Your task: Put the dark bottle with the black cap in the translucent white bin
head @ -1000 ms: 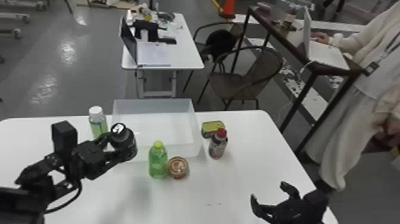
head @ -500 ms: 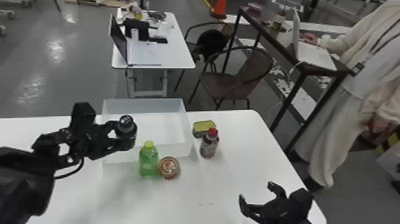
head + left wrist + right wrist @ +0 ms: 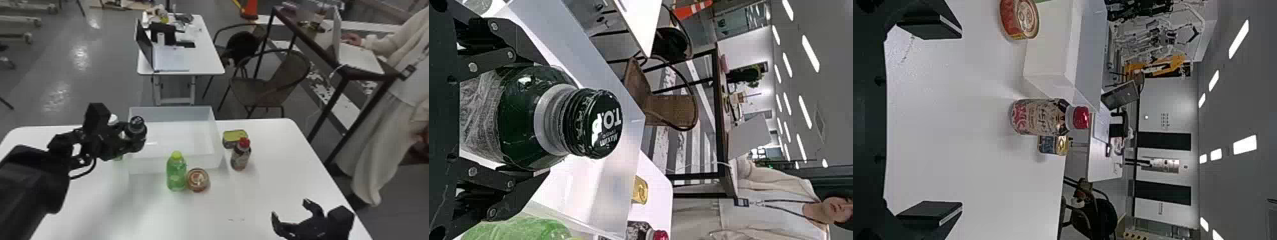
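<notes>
Two black robot arms are at a white surface (image 3: pixel 271 191). At the left, the left gripper (image 3: pixel 127 138) has its jaws pinched around the dark bottle (image 3: pixel 137 129), which is lifted with its black cap (image 3: pixel 601 125) up, beside the left wall of the translucent white bin (image 3: pixel 177 162). Partly hidden behind that gripper is a white-capped bottle (image 3: pixel 112 119). Next comes the bin, open-topped. In front of it a green bottle (image 3: pixel 176 175) stands upright, its cap yellow-green, and just to the right of that bottle is a small round container (image 3: pixel 198 179) with a patterned lid. Right of the bin lies a yellow-topped tin (image 3: pixel 235 137); a red-capped bottle (image 3: pixel 241 156) stands upright just in front of it. Farthest right, over the near part of the surface, the right gripper (image 3: pixel 290 209) has its jaws spread wide.
</notes>
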`<state>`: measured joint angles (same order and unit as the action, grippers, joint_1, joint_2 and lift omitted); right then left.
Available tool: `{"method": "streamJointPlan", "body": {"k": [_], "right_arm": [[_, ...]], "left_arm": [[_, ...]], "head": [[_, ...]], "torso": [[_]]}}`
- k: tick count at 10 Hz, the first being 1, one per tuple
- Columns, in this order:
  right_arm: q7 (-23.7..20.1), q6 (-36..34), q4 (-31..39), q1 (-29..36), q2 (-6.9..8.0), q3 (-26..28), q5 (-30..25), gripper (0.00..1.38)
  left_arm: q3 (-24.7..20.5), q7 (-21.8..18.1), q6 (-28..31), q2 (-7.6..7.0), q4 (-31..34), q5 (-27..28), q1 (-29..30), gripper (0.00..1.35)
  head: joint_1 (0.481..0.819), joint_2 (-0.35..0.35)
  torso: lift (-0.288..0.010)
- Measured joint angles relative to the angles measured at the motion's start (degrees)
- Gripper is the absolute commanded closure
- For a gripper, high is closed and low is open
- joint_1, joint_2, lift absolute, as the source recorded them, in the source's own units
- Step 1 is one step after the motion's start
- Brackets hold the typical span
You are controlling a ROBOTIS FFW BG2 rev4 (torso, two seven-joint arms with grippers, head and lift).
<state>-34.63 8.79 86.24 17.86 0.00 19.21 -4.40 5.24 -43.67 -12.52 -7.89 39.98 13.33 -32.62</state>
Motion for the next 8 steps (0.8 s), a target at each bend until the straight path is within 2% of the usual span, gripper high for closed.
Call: {"method": "streamJointPlan", "body": {"k": [2,3,7,8], "right_arm": [[0.00,0.00,-0.27,-0.17,0.00,-0.13,0.08,0.08],[0.00,0.00,-0.34,-0.15,0.00,-0.13,0.15,0.08],[-0.17,-0.02,-0.35,-0.04,0.00,-0.10,0.53,0.08],[-0.17,-0.02,0.05,0.22,0.00,-0.06,0.70,0.08]], "left_arm": [[1.71,1.11,-0.57,0.39,-1.00,0.34,-0.71,0.25],[2.79,1.29,-0.62,0.88,-1.03,0.30,-1.28,0.10],[3.65,1.84,-3.23,1.30,-0.52,-2.54,-2.12,0.14],[3.50,1.52,-3.45,1.05,2.08,-4.81,-0.62,0.14]], "head": [[0.695,-0.162],[0.695,-0.175],[0.695,-0.187],[0.695,-0.190]], "torso": [[-0.012],[-0.012],[-0.012],[-0.012]]}}
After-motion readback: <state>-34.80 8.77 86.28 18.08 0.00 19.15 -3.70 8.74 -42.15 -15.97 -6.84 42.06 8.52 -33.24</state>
